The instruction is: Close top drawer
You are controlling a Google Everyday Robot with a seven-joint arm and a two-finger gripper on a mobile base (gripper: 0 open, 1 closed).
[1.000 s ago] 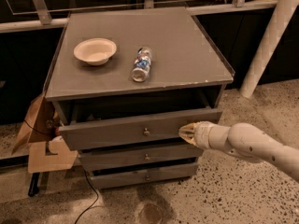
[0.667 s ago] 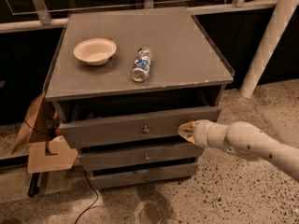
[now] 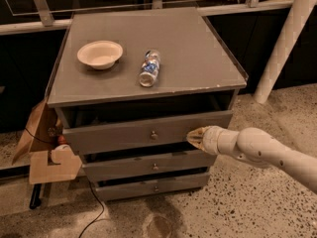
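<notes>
The top drawer (image 3: 124, 133) of a grey wooden cabinet stands slightly pulled out, with a dark gap showing above its flat front and a small round knob (image 3: 154, 135) at its centre. My gripper (image 3: 194, 137) comes in from the right on a white arm (image 3: 262, 150) and its tip rests against the right part of the drawer front, to the right of the knob. Two more grey drawers (image 3: 153, 166) with similar knobs sit below it.
On the cabinet top (image 3: 198, 58) are a white bowl (image 3: 100, 53) and a metal drink can lying on its side. Cardboard pieces (image 3: 42, 148) and a black cable (image 3: 94, 207) lie left of the cabinet. A white post (image 3: 285, 43) stands at the right. Speckled floor in front.
The gripper has moved a little to the left along the drawer front, and the drawer has slid slightly inward.
</notes>
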